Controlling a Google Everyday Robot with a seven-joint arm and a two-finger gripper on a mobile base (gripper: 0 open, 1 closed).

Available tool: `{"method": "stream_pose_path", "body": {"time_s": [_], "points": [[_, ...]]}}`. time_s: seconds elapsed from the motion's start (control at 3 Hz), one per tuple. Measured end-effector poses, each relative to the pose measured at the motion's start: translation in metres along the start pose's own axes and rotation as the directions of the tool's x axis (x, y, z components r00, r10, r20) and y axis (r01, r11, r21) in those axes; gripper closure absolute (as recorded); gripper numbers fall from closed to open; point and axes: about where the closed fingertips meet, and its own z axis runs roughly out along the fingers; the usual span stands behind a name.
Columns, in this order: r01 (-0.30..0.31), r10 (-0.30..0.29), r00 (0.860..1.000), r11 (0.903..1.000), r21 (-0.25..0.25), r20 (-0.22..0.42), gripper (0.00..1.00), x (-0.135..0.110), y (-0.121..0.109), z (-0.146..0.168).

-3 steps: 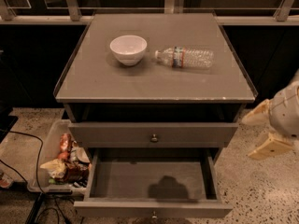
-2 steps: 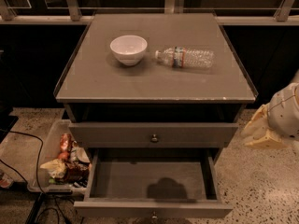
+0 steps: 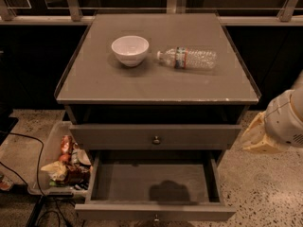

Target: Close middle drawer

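Grey-brown wood, the middle drawer [image 3: 142, 211] stands pulled far out below the upper drawer front [image 3: 118, 136], its front edge near the bottom border of the view. Off the cabinet's [image 3: 156, 86] right side the beige gripper [image 3: 255, 136] hangs over open speckled floor [image 3: 265, 188], touching nothing; it is shut, with nothing visible in it

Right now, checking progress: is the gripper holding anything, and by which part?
Nothing visible: the gripper hangs beside the cabinet, clear of the open middle drawer.
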Motion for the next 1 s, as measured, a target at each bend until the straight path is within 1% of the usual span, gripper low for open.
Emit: {"method": "stream_pose_path", "body": {"time_s": [0.33, 0.67, 1.0], "points": [[0.001, 0.002, 0.999, 0.9972, -0.074, 0.035, 1.0, -0.005, 0.017, 0.05], [-0.007, 0.013, 0.998, 0.9955, -0.095, 0.066, 1.0, 0.001, 0.031, 0.099], [-0.02, 0.027, 0.993, 0.998, -0.06, 0.119, 1.0, 0.012, 0.037, 0.141]]}}
